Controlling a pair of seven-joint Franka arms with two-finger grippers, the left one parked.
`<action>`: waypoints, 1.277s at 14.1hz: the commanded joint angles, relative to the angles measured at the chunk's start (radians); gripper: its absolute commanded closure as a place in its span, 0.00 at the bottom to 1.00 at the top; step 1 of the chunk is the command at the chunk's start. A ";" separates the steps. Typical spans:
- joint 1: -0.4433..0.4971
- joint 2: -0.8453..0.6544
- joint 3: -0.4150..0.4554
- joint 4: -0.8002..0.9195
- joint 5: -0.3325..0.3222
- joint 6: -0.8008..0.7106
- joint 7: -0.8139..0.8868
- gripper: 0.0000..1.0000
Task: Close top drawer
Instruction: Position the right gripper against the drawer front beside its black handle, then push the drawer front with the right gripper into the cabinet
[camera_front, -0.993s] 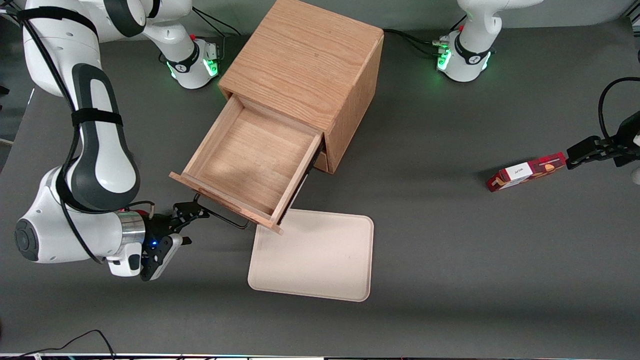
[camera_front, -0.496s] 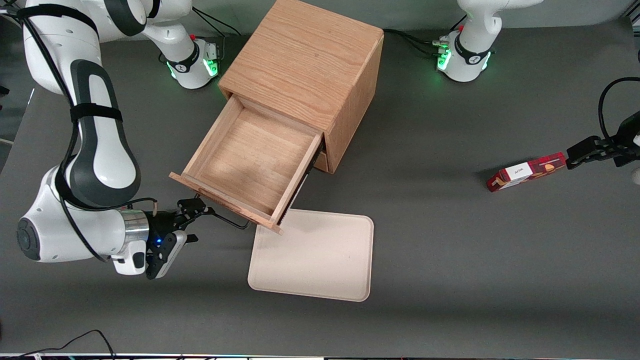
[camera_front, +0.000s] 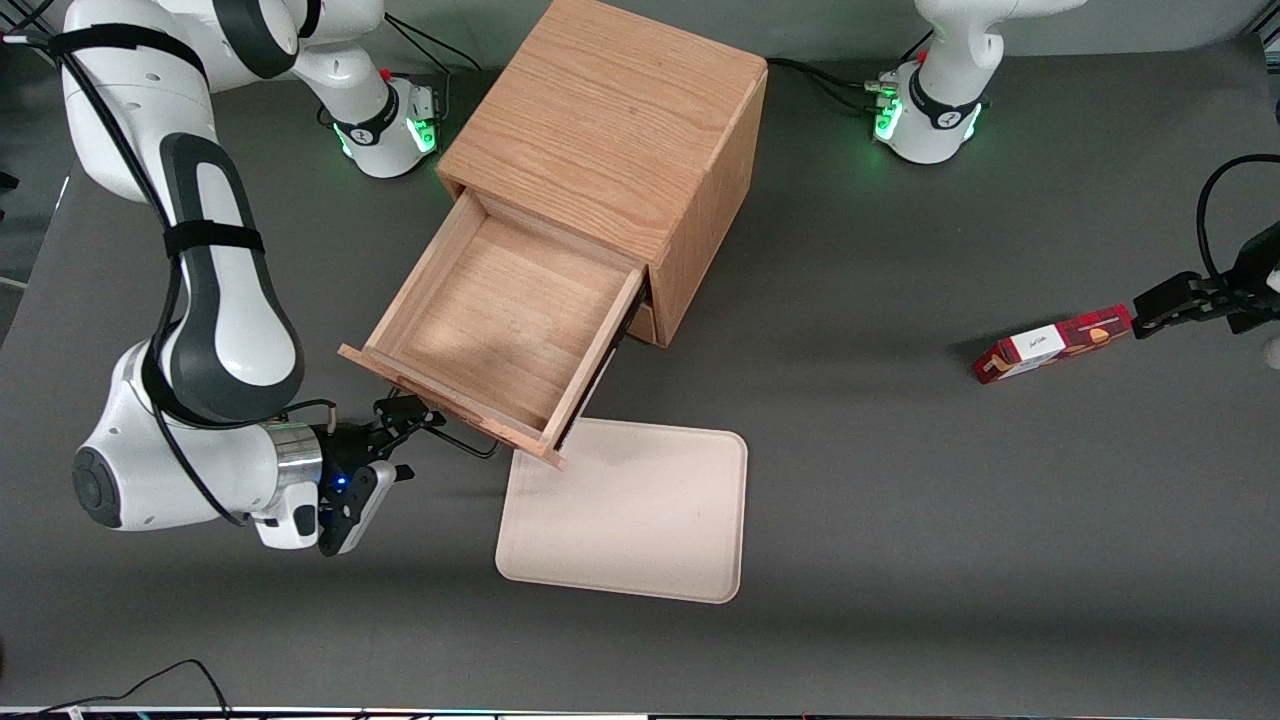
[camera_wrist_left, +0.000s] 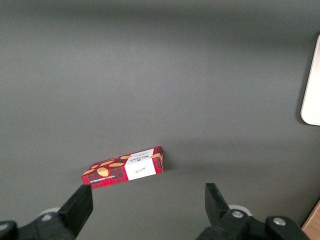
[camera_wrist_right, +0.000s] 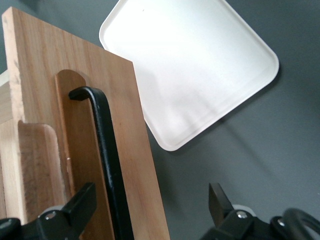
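Observation:
The top drawer (camera_front: 500, 320) stands pulled far out of the oak cabinet (camera_front: 610, 110), empty, with its front toward the front camera. Its thin black wire handle (camera_front: 465, 440) runs along the drawer front. My right gripper (camera_front: 408, 440) is open, high above the table in front of the drawer, at the handle's end toward the working arm. In the right wrist view the drawer front (camera_wrist_right: 132, 150) and the handle (camera_wrist_right: 107, 150) are close up, and the open gripper (camera_wrist_right: 150, 205) spans the handle and the panel's edge without gripping them.
A cream tray (camera_front: 625, 510) lies flat on the table just in front of the drawer's corner and also shows in the right wrist view (camera_wrist_right: 190, 65). A red snack box (camera_front: 1055, 343) lies toward the parked arm's end.
My right gripper and forearm have moved closer to the drawer front, along the handle toward the tray. The drawer has not moved.

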 joint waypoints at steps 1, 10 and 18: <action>0.000 -0.001 0.022 -0.009 -0.023 -0.006 0.029 0.00; 0.002 -0.025 0.092 -0.079 -0.092 0.004 0.076 0.00; -0.001 -0.101 0.148 -0.189 -0.129 0.011 0.122 0.00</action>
